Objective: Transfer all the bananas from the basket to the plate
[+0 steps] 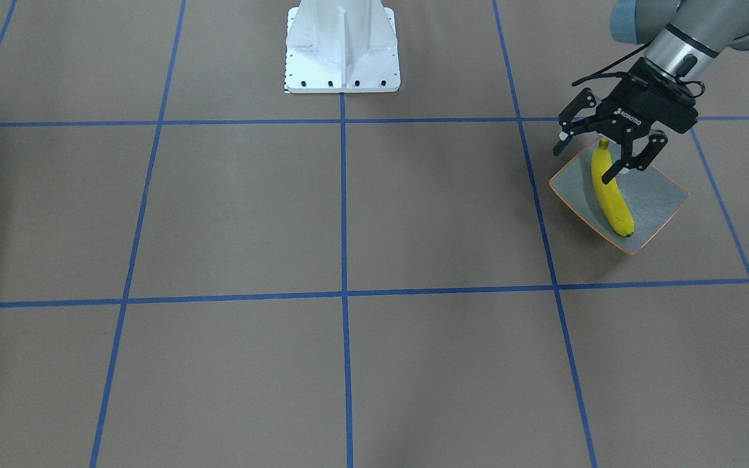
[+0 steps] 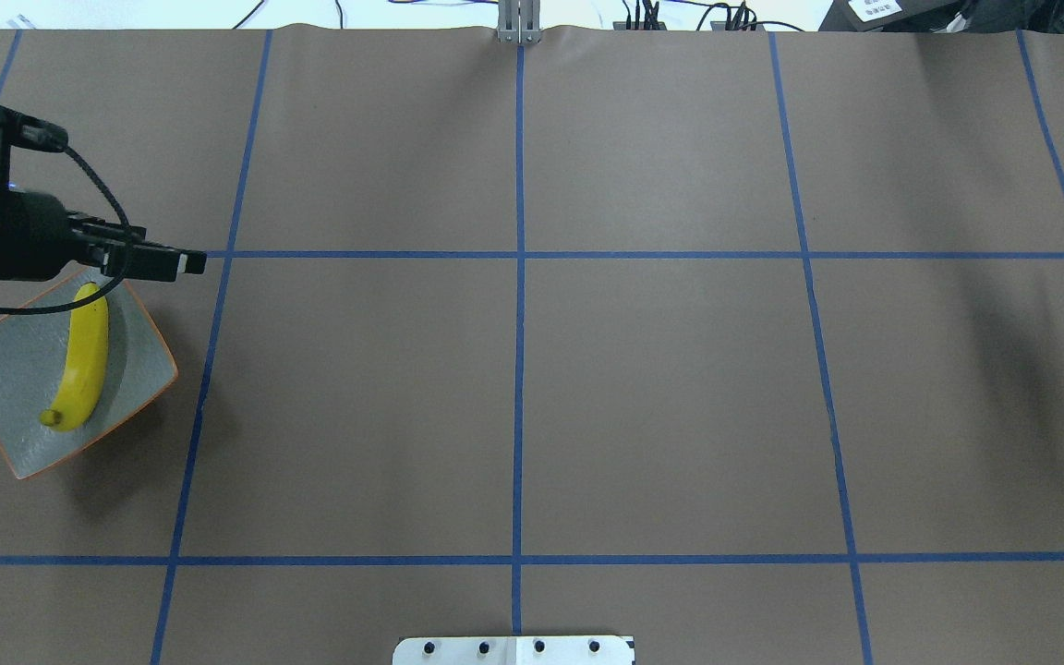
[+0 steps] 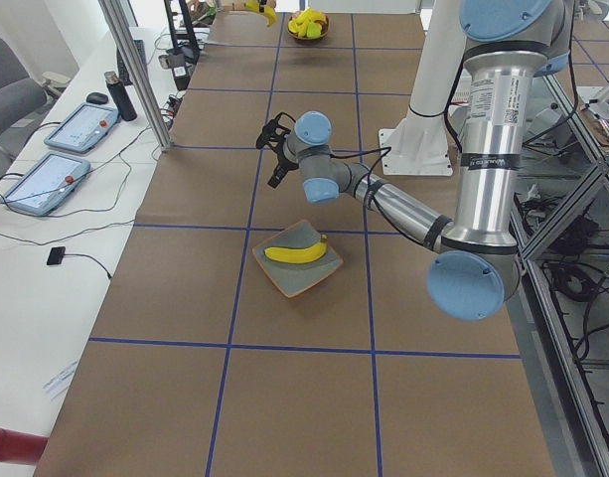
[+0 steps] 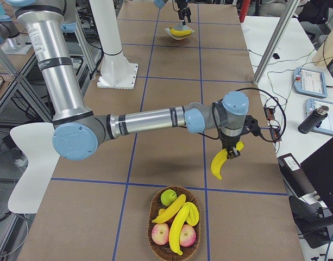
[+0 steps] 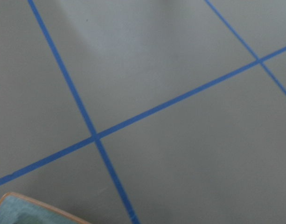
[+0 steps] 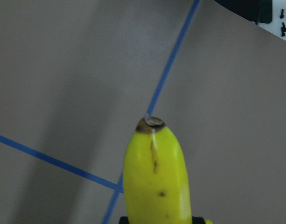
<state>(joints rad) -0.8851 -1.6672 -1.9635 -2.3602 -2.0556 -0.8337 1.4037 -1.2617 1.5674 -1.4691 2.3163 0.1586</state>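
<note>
While my left gripper [image 1: 582,164] hangs in the air above the plate [image 1: 664,208], its fingers stand wide apart and grasp nothing. Item one: the plate sits near the left end of the table [image 1: 413,227], turned cornerwise to the blue tape lines [image 1: 343,195]. Item two: the first banana [image 1: 612,195] lies flat in the plate, running corner to corner with both tips inside the orange rim. My left wrist camera shows only bare table, the tape and one corner of the plate at the lower left. Item three: my right gripper [image 4: 230,148] is clamped on the second banana [image 4: 220,163], which hangs curved below the fingers, clear of the surface, over the right end of the table toward the edge far from my base. My right wrist camera confirms that banana's dark tip pointing away from the fingers. Item four: the basket [image 4: 150,213] rests at the right end of the table. It holds the remaining bananas [image 4: 180,215], two red apples [image 4: 161,234] and a green fruit [image 4: 168,197]. The second banana hangs near the basket, apart from it.
</note>
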